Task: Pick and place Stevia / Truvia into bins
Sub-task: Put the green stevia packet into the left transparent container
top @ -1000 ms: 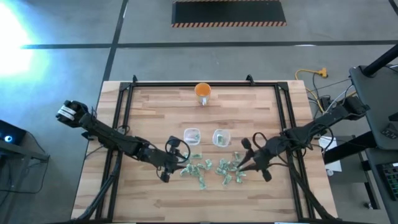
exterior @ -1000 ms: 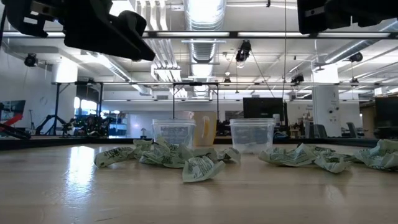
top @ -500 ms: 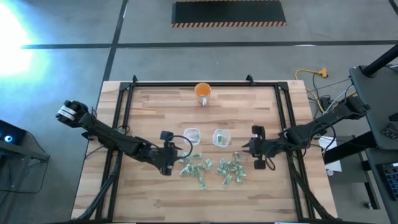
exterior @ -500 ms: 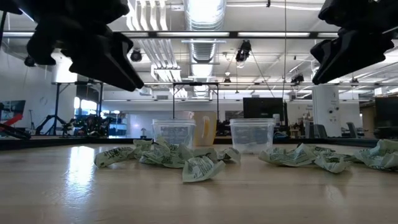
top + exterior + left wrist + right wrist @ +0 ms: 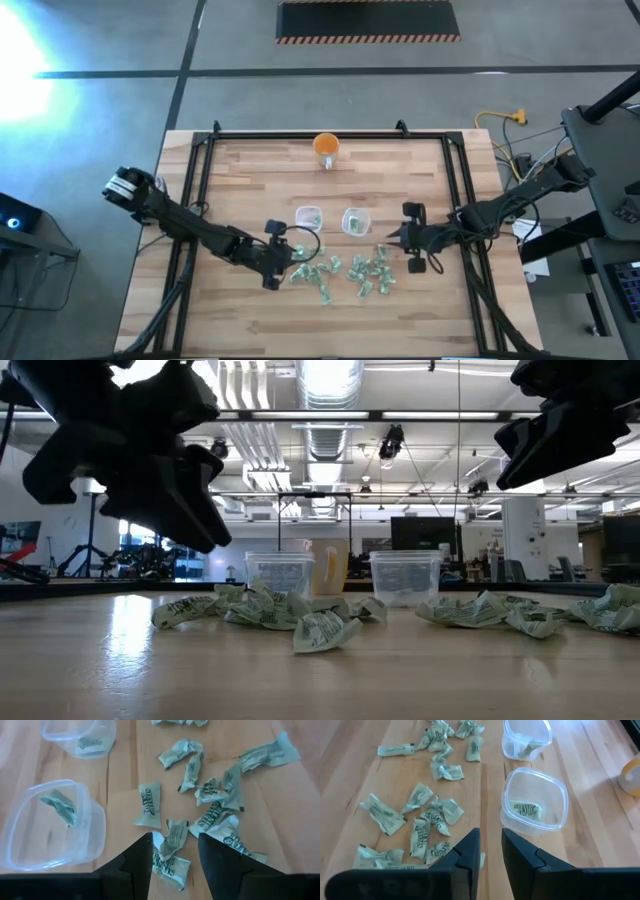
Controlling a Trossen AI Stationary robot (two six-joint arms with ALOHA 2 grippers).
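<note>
High view: two clear bins, the left bin (image 5: 308, 216) and the right bin (image 5: 355, 221), stand side by side near the middle of the wooden surface (image 5: 240, 180), and the Stevia sachets (image 5: 318, 274) lie scattered in two loose clusters just on the near side of them. The left pincer (image 5: 283, 252) hangs over the left cluster, just near-left of the left bin; in the left wrist view its fingers (image 5: 132, 862) stand a moderate gap apart with nothing between them, sachets lying on the surface beyond. The right pincer (image 5: 406, 240) hovers to the right of the right bin, beside the right cluster; its fingers (image 5: 465, 852) are narrowly parted and empty. Each bin already holds a sachet. An orange cup (image 5: 326, 148) stands at the far edge, well apart from the bins.
</note>
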